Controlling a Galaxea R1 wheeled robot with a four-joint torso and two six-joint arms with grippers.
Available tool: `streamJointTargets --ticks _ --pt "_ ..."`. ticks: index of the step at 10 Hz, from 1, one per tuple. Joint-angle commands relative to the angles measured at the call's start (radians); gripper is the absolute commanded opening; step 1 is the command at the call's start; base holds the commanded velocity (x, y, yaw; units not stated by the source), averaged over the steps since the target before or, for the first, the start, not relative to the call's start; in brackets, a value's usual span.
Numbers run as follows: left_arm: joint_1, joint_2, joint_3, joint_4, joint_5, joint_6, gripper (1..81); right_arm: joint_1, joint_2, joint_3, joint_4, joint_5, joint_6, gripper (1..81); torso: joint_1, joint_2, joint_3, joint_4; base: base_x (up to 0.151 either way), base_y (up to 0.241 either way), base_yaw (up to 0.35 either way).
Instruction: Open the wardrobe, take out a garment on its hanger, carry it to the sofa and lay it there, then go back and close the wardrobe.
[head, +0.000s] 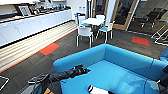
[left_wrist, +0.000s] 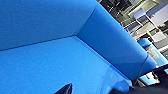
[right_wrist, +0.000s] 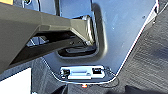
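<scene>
Bright, even room light; all views soft, blurred, with wide-angle edge bending.

Looks like an office break area or staff lounge: long run of white cabinets (head: 37, 23) with a cluttered worktop (head: 32, 13) along the wall, small white table (head: 93, 21) with blue-seated chairs (head: 84, 32) (cafeteria style), big blue sofa (head: 125, 57), carpet tiles with orange patches (head: 49, 48), glass-walled rooms behind.

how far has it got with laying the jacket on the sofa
Reaching the sofa looks done. A white sleeve with a striped cuff lies on the seat at the picture's lower edge, so laying the garment seems under way. The left arm's gripper hovers over the seat. Closing the wardrobe remains.
</scene>
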Motion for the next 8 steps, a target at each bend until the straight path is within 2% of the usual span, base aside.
streamJointTargets --ticks 1,3,5,8 --pt "-0.059 -0.041 -0.077 0.016 0.051 0.01 81.1 -0.004 0.015 0.013 0.005 -0.07 -0.003 81.1 0.0 0.0 0.0 0.0 0.0 0.0 0.0" --pt "0.076 -0.141 -0.103 0.036 0.071 0.015 81.1 0.002 0.015 0.01 0.001 -0.07 -0.005 81.1 0.0 0.0 0.0 0.0 0.0 0.0 0.0" --pt "0.245 -0.216 -0.101 0.089 0.06 0.016 81.1 0.01 0.012 0.005 0.001 -0.07 -0.005 81.1 0.0 0.0 0.0 0.0 0.0 0.0 0.0" --pt "0.45 -0.246 -0.1 0.198 0.069 0.016 81.1 0.024 0.009 0.004 0.0 -0.072 -0.006 81.1 0.0 0.0 0.0 0.0 0.0 0.0 0.0"
